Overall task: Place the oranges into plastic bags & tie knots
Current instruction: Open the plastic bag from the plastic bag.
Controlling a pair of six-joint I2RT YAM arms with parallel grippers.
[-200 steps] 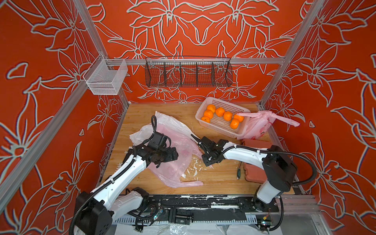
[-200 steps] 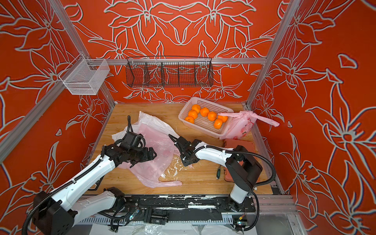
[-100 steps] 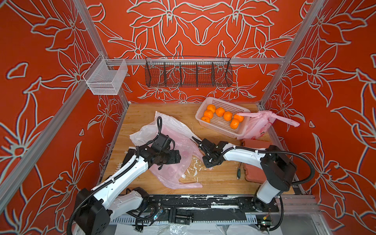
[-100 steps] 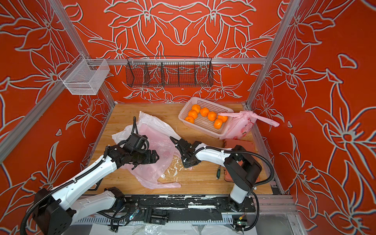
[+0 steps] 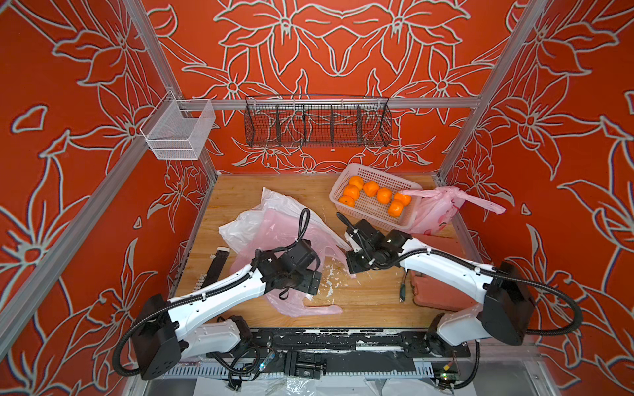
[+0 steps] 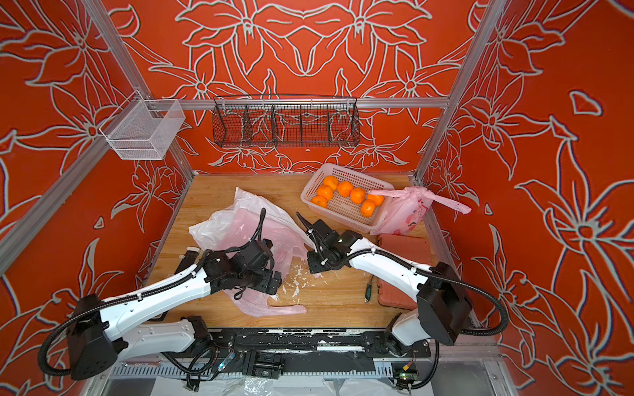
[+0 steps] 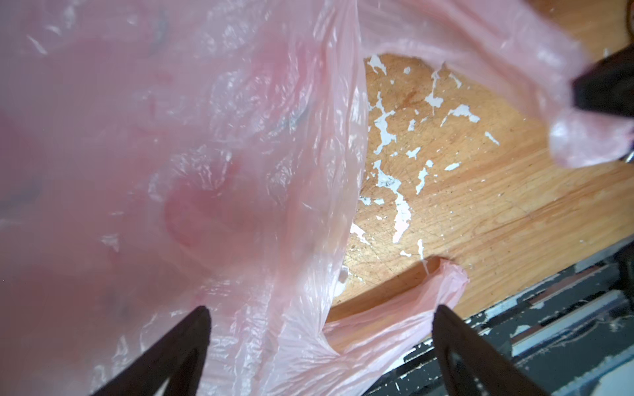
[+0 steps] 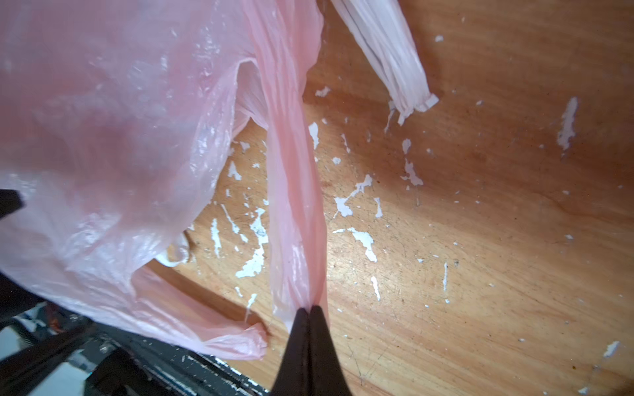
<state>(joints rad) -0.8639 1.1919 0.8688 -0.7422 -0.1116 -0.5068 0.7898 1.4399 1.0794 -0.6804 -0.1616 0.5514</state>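
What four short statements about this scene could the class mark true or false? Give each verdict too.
1. The right gripper is shut on a handle of the loose pink bag. True.
2. The left gripper is shut on that bag. False: it is open over the bag.
3. The basket of oranges hangs on the back wall. False: it stands on the table.
4. A tied pink bag sits beside the basket. True.

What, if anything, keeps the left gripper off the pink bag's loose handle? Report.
Probably nothing, so yes: the left gripper hangs open right by the loose handle. The right gripper pinches the other handle, out of the way.
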